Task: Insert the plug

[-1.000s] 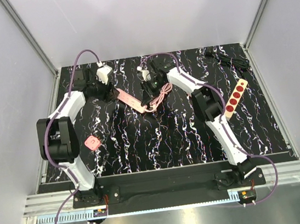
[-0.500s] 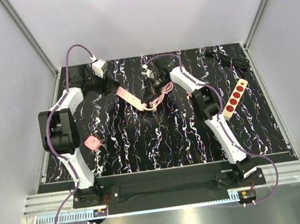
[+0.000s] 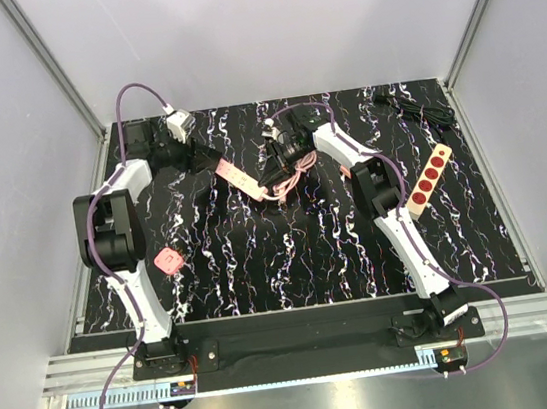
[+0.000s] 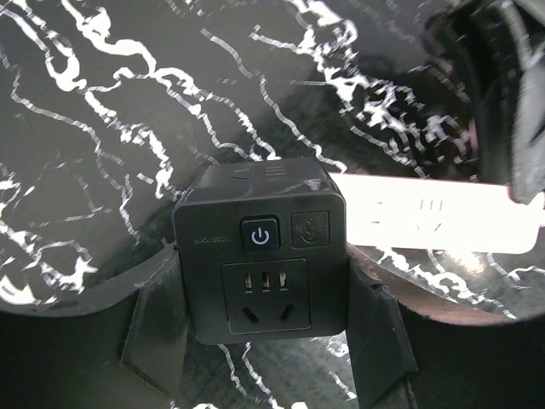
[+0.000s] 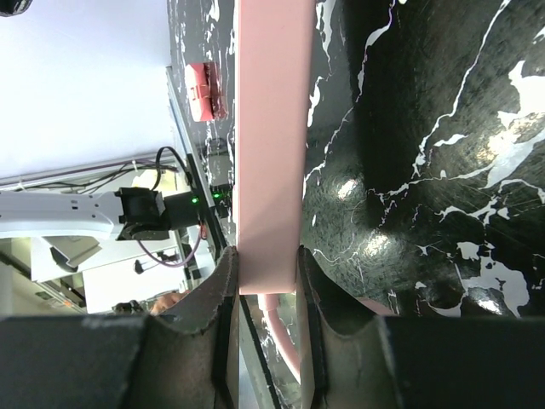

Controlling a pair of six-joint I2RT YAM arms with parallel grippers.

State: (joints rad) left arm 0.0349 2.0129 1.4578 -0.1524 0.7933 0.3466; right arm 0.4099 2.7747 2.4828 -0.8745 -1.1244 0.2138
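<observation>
Left claw (image 4: 261,256) sits in the upper left of the top view, closed snug on a black cube socket (image 4: 261,274). In the left wrist view one finger (image 4: 157,328) presses each side of the cube. The cube's face looks at the camera, power button above the outlet holes.

The pink strip (image 3: 237,180) is held at a slant off the table (image 3: 291,263), just right of that claw. In the left wrist view it's blown out almost white, right beside the cube's upper right corner, but I can't tell if they touch.

Right claw (image 5: 266,256) is clamped narrow on the near end of the strip, and the strip runs straight up the middle of the right wrist frame. In the top view that claw is at the strip's lower right end, with the pink cable (image 3: 296,169) bunched next to it. I can't pick out the plug itself.

Other stuff: a red-holed strip (image 3: 429,179) at the right side, a black cable (image 3: 420,104) in the upper right corner, and a small pink thing (image 3: 168,261) lower left.
</observation>
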